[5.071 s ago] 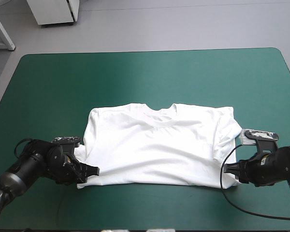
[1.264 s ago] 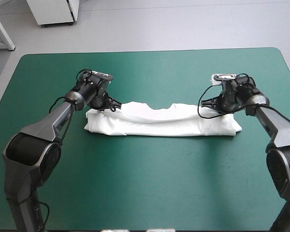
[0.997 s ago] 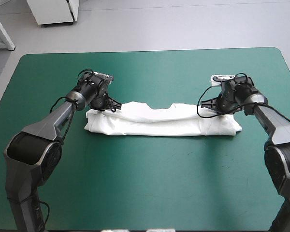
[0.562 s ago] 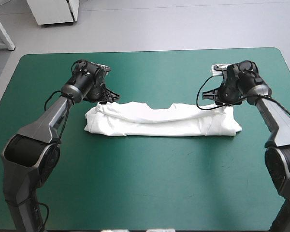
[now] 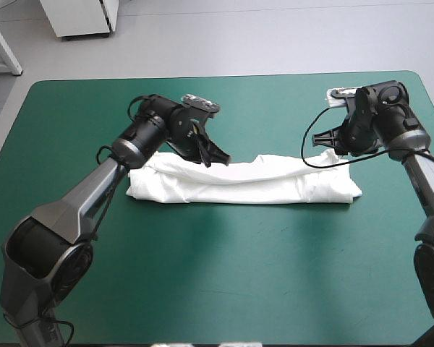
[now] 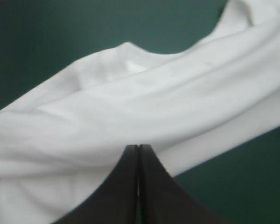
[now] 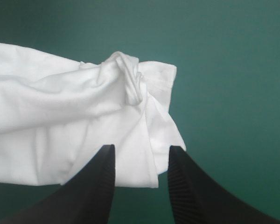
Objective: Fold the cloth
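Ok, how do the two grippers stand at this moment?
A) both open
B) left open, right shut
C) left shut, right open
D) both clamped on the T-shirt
C: the left gripper's black fingers meet in one pointed arch, while the right gripper's stand apart; the T-shirt lies as a folded strip on the teal-green cover.

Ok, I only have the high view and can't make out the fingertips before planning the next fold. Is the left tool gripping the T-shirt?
Observer: No. Its wrist view shows the left tool shut to a point with no cloth pinched in it. The T-shirt lies ahead of it.
Operator: And the right one?
Observer: The right tool is open, standing apart over the T-shirt's end edge, where the fabric is bunched into a small twist.
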